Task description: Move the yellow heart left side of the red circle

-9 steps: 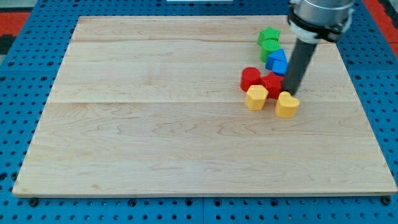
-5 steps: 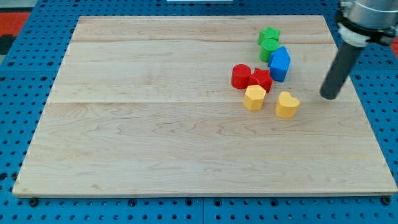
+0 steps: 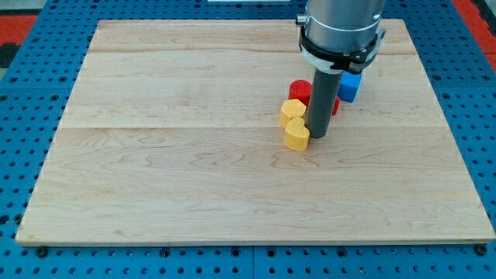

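**Tip against the yellow heart, left of the rod**

Where the straight dark rod meets the wooden board, my tip (image 3: 318,136) sits just to the right of the yellow heart-shaped block (image 3: 296,136) and looks to be touching its right side. This arm carries no jaws at all, so nothing here is apart, together or clamped; the rod alone makes contact.

Directly beyond the heart, on its far side and touching it, lies a second yellow block (image 3: 292,110), whose exact shape is hard to make out, though it looks many-sided. Farther still and slightly to the right stands the red circle, a short red cylinder (image 3: 300,91), partly covered by the rod. The heart therefore lies nearer than the red circle and a little to its left, with the second yellow block between the 2.

Right of the rod, a sliver of another red block (image 3: 335,106) shows, its shape hidden. Beyond that, a blue block (image 3: 350,85) peeks out under the wide grey body of the arm (image 3: 341,27), which covers some of the far part of the board just right of centre.

All these blocks cluster right of centre on the pale wooden board (image 3: 155,155), which rests on a blue perforated table (image 3: 15,116). Red surfaces show at the far corners of the view.
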Robot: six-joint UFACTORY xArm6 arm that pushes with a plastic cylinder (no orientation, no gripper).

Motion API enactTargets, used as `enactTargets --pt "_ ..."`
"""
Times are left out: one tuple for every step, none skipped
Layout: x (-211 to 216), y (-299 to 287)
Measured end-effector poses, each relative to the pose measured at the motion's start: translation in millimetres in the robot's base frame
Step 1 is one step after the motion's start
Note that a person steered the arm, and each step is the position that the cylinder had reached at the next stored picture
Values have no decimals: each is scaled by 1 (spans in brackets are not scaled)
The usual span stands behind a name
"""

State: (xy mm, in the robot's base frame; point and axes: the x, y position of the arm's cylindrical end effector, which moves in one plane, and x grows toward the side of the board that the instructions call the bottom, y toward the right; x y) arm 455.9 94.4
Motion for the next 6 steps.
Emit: enactTargets --pt "5 -18" --pt "39 5" --pt "20 -44" --pt "-34 -79" --pt "-32 -75" --pt "-15 -102"
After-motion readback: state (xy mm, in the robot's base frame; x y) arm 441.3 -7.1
